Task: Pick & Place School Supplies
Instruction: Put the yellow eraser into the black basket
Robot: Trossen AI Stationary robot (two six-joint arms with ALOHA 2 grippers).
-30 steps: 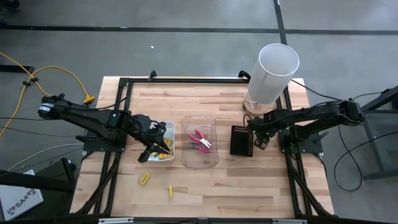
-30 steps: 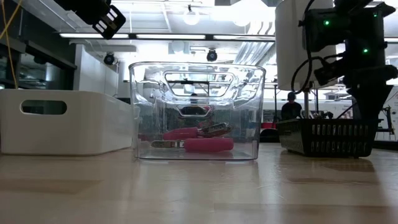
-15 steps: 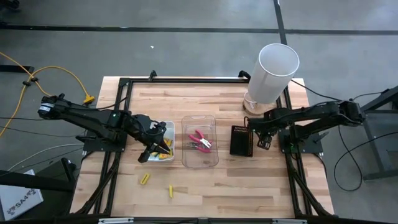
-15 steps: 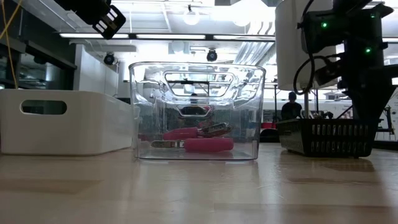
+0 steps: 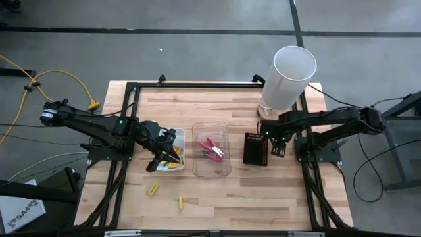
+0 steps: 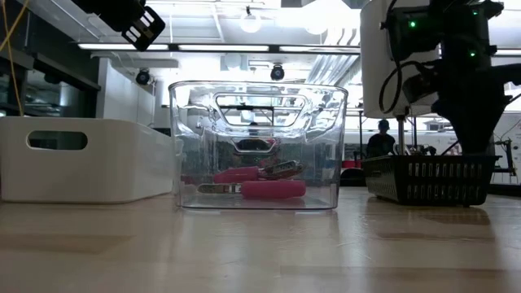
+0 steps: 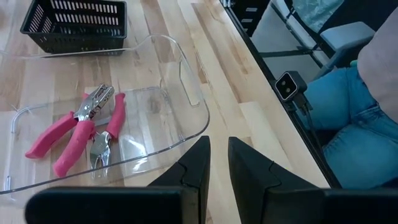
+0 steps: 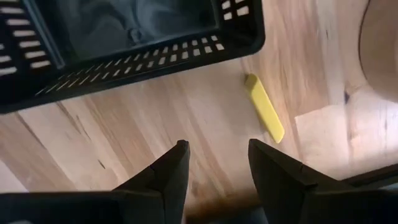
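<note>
Two pink-handled pliers (image 5: 210, 149) (image 7: 81, 127) lie in the clear tray (image 5: 197, 168) (image 6: 256, 98). Yellow pieces lie in the white tray (image 5: 179, 135), and two more yellow pieces (image 5: 153, 189) (image 5: 179, 202) lie on the table. A yellow stick (image 8: 264, 107) lies flat on the wood beside the black slotted basket (image 5: 255, 149) (image 8: 124, 37). My left gripper (image 5: 163, 157) (image 7: 217, 155) hovers over the white tray, nearly shut. My right gripper (image 5: 276, 146) (image 8: 214, 152) is open, above the table at the basket's right side, near the yellow stick.
A tall white cylinder (image 5: 289, 76) stands at the far right, close behind my right arm. The trays and the basket stand in a row across the table's middle. A black frame (image 5: 197, 85) edges the table. A person in jeans (image 7: 348, 124) sits beyond the table edge.
My right arm has shifted a little toward the table's left, beside the black basket, its gripper still open. My left arm has kept still.
</note>
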